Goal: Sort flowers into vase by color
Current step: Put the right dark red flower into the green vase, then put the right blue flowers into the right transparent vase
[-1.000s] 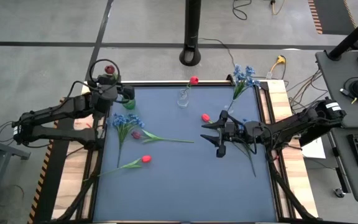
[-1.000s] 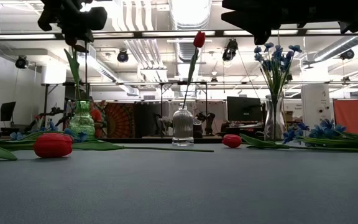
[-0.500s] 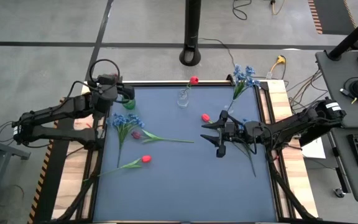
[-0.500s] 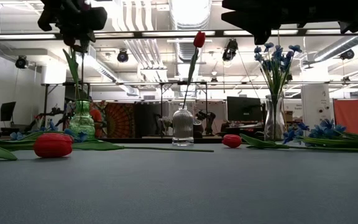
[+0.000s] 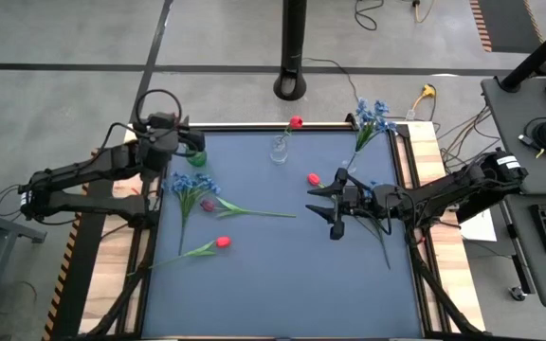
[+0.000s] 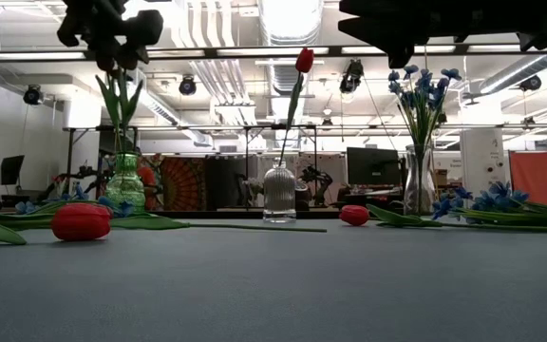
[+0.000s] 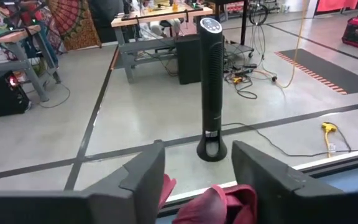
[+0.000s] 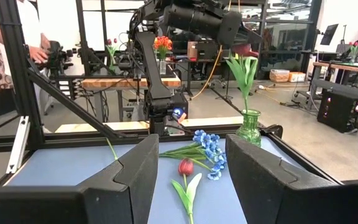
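Note:
A dark maroon flower stands upright with its stem in the green vase (image 5: 195,157) at the table's far left corner; its bloom (image 7: 219,202) sits between the fingers of my left gripper (image 5: 164,121). The right wrist view shows the bloom (image 8: 247,48) just under that gripper, leaves spread below. My left gripper's fingers stand apart. My right gripper (image 5: 320,213) is open and empty above the table's middle right. A red tulip (image 5: 296,122) stands in the clear vase (image 5: 280,150). Blue blossoms (image 5: 373,116) stand in another clear vase (image 6: 419,180). My left gripper has the maroon bloom (image 7: 229,196) between its parted fingers, which point level toward the table's far edge. I cannot tell whether the fingers touch the bloom. The flower stands upright with its stem in the green vase (image 8: 250,130).
On the blue mat lie a blue bunch (image 5: 195,183), a maroon flower (image 5: 208,204), a red tulip (image 5: 223,242), another red tulip (image 5: 313,178) beside my right gripper, and blue flowers (image 5: 382,227) under the right arm. A person (image 8: 5,50) stands beyond the table.
The maroon bloom, which stuck out past my left gripper toward the far edge, has gone out of sight under it in the high view. In the low view the flower's leaves above the green vase have shifted from one leaning blade into a V.

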You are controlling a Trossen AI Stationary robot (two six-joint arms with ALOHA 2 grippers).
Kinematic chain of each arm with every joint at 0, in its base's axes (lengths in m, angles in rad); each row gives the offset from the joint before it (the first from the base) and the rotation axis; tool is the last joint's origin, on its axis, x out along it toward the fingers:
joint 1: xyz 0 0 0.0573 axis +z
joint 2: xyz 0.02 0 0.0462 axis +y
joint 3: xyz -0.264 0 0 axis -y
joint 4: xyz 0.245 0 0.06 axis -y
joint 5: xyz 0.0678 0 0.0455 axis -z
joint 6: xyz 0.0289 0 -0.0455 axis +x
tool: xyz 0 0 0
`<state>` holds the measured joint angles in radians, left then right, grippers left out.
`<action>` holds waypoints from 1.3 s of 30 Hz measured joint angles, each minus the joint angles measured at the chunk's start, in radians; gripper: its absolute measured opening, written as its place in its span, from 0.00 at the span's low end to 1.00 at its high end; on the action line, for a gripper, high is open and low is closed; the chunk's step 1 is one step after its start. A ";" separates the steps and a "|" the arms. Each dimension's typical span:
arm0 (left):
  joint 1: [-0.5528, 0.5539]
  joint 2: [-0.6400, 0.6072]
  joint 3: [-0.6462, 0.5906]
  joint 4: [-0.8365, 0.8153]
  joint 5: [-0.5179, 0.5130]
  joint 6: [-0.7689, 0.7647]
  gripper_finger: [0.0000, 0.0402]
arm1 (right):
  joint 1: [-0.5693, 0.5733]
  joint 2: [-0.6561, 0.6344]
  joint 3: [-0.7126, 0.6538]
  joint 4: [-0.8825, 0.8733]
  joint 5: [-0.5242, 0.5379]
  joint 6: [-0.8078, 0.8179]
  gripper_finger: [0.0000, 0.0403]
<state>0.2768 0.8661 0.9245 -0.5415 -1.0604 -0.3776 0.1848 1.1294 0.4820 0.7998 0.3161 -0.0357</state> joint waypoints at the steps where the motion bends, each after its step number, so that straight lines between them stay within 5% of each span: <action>1: 0.000 0.000 0.006 -0.001 0.002 0.001 0.45 | 0.000 0.000 0.000 0.000 0.000 0.000 0.45; 10: -0.001 0.000 0.073 -0.010 0.157 0.031 0.59 | 0.000 0.000 0.000 0.000 0.000 0.000 0.45; 22: -0.014 0.008 0.223 -0.038 0.325 0.132 0.60 | 0.000 0.000 0.000 -0.002 0.003 0.022 0.45; 30: -0.202 0.053 0.307 -0.034 0.362 0.265 0.60 | 0.000 0.000 0.077 -0.257 0.031 0.113 0.45; 33: -0.340 0.088 0.323 -0.039 0.306 0.281 0.60 | 0.000 0.001 0.153 -0.485 0.054 0.156 0.45; 39: -0.642 0.168 0.384 -0.195 -0.015 0.192 0.60 | 0.000 0.001 0.247 -0.797 0.055 0.250 0.45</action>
<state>-0.3655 1.0338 1.3082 -0.7367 -1.0757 -0.1855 0.1848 1.1305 0.7294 0.0028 0.3707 0.2148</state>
